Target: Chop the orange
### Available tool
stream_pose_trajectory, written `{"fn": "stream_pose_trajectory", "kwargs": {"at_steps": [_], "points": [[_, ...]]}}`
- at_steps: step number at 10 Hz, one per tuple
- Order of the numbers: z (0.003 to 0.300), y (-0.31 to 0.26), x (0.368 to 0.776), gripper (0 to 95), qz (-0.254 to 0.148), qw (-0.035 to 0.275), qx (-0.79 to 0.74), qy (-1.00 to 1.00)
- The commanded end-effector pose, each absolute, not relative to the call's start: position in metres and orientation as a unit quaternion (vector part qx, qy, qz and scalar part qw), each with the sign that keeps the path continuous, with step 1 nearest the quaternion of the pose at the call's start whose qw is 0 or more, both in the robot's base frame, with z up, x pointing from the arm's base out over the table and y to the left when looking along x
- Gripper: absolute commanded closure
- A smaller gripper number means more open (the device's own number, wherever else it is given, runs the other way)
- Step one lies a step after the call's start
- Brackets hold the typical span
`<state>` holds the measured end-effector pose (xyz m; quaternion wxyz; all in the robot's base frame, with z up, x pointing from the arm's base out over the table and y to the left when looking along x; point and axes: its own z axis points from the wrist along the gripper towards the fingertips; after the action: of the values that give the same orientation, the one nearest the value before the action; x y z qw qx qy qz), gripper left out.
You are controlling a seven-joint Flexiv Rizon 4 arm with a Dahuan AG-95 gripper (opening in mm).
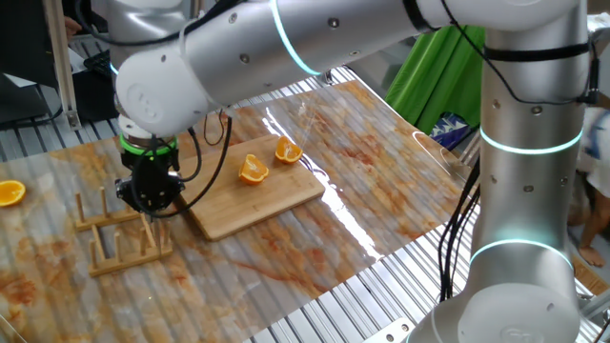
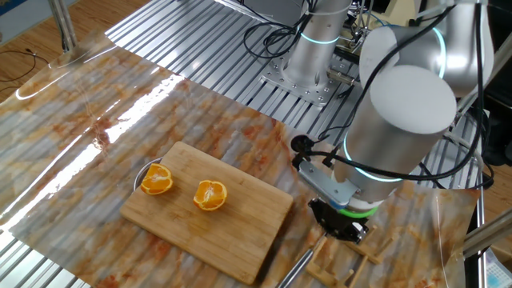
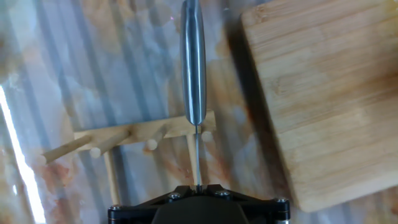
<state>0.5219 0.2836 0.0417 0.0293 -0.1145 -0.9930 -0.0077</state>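
The orange lies as two small pieces (image 1: 253,170) (image 1: 288,151), flesh up, on the wooden board (image 1: 267,205); both also show in the other fixed view (image 2: 210,194) (image 2: 157,180). My gripper (image 1: 150,202) hangs low over the wooden rack (image 1: 124,238), left of the board. In the hand view the gripper (image 3: 198,186) stands with its jaws close together on the thin blade of a knife. The knife's steel handle (image 3: 193,62) points away from me across the rack (image 3: 124,140). The handle also shows in the other fixed view (image 2: 298,268). The orange is out of the hand view.
Another orange half (image 1: 10,192) lies on the table at the far left. The board's corner (image 3: 323,99) is right of the knife. The robot's base (image 2: 312,56) stands on the table. Cables (image 1: 205,157) hang by the wrist.
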Motion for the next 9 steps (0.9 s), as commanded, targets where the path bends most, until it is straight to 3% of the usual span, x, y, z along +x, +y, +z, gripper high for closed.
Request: {"fn": "stream_pose_trajectory", "kwargs": {"at_steps": [1,4,5,9], "points": [[0.0383,0.2852,0.5235,95.0,-0.009,0.030,-0.113,-0.993],[0.0339,0.2867,0.5251,95.0,-0.001,0.030,-0.117,-0.993],[0.0328,0.2871,0.5253,57.0,0.004,0.029,-0.122,-0.992],[0.0327,0.2878,0.5288,57.0,0.006,0.029,-0.127,-0.991]]}}
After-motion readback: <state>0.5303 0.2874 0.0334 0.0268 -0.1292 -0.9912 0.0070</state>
